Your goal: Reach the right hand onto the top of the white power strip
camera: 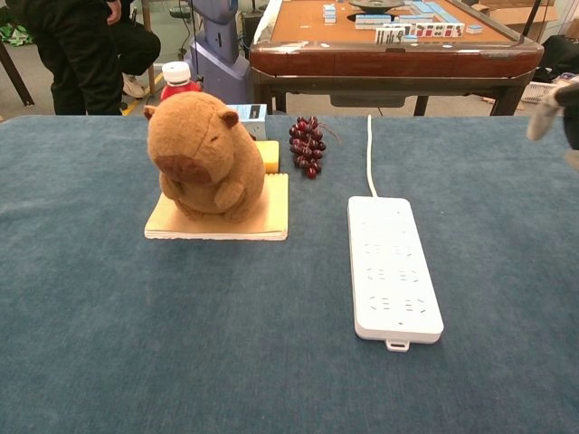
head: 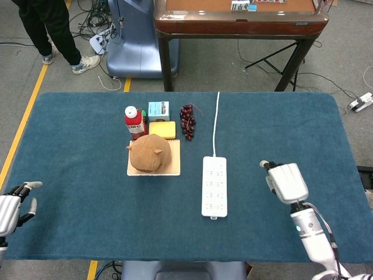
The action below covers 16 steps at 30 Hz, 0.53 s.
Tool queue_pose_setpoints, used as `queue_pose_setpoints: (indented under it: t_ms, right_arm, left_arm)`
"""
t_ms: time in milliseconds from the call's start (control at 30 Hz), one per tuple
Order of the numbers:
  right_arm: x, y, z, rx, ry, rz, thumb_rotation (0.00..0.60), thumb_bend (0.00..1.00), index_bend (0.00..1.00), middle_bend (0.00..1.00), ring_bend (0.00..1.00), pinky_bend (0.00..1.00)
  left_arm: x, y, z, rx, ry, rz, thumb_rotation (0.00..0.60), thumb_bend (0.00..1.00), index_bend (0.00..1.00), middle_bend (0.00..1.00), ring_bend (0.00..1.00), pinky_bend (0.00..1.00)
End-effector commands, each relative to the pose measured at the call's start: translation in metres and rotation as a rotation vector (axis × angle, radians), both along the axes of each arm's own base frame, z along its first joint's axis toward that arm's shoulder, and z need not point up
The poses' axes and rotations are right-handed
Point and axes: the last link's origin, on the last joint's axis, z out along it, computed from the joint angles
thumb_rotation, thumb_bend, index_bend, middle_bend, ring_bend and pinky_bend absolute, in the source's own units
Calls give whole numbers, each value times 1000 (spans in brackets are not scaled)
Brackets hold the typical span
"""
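Note:
The white power strip (head: 214,185) lies flat on the blue table, its cord (head: 216,119) running toward the far edge. Nothing rests on the white power strip (camera: 393,269). My right hand (head: 286,182) hovers to the right of the strip, well apart from it, showing its back to the head view with the thumb and a fingertip showing at its front left. In the chest view only a sliver of my right hand (camera: 558,113) shows at the right edge. My left hand (head: 14,202) sits at the table's near left corner, fingers apart and empty.
A brown capybara plush (head: 150,153) sits on a tan board (head: 173,167) left of the strip. Behind it stand a red bottle (head: 134,122), a small teal box (head: 158,110), a yellow sponge (head: 162,129) and dark grapes (head: 187,120). A person (camera: 77,45) stands beyond the far left corner.

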Motion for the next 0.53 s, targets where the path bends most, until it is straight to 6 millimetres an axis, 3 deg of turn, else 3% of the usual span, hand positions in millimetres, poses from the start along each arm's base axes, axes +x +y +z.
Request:
queue_pose_setpoints:
  t_ms: [33, 300, 533]
  right_arm:
    - [-25, 26, 13, -45, -14, -56, 600, 327, 359, 423, 500, 614]
    - [-74, 60, 22, -94, -120, -163, 600, 327, 359, 393, 468, 560]
    - [-74, 60, 30, -105, -137, -128, 600, 328, 359, 387, 465, 560]
  left_arm:
    - [1, 0, -1, -2, 4, -4, 600, 606, 373, 362, 450, 701]
    - [2, -2, -6, -12, 16, -11, 600, 606, 373, 362, 450, 701]
    - [3, 0, -7, -14, 15, -19, 600, 606, 376, 362, 450, 701]
